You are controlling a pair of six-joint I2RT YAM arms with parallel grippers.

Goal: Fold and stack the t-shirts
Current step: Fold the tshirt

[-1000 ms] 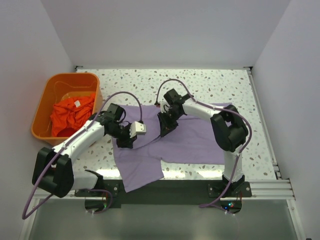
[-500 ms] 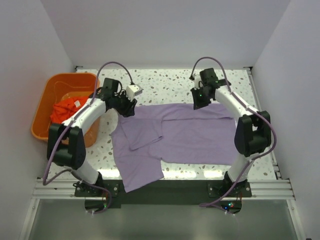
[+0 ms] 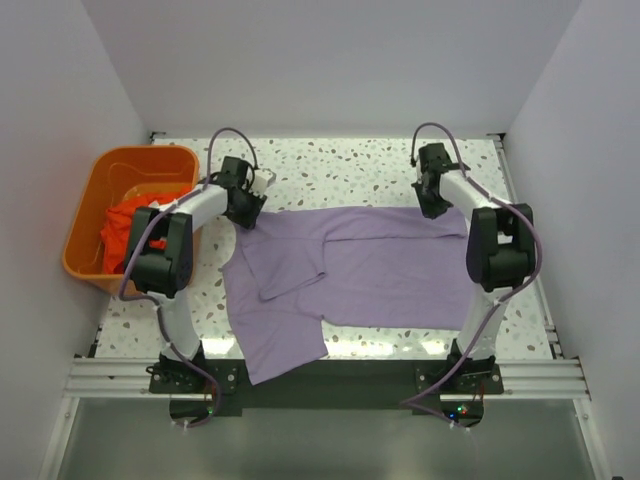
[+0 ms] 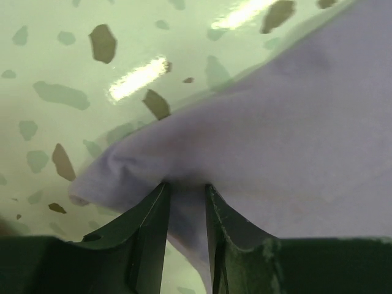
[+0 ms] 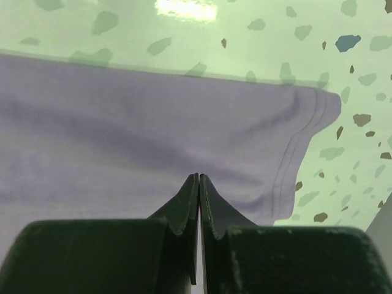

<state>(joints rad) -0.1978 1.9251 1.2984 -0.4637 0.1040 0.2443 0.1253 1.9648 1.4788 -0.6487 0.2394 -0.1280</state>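
Speckled terrazzo table point(image 3: 370, 165) is carrying the whole setup. The lavender-purple t-shirt point(image 3: 390, 270) is lying spread across its middle, with its far edge running in a nearly straight line between the two grippers. One flap is lying folded over left of centre, and the near-left corner is hanging past the table's near edge. The orange plastic basket point(image 3: 80, 238) is sitting at the far left, apart from that shirt, and the orange-red t-shirt point(image 3: 122, 230) is lying crumpled inside it. The left gripper point(image 4: 185, 190) is poised over the shirt's far-left corner, its fingers narrowly apart. The right gripper point(image 5: 199, 177) is poised over the far-right corner beside the stitched hem, fingers pressed together above the thin cloth.
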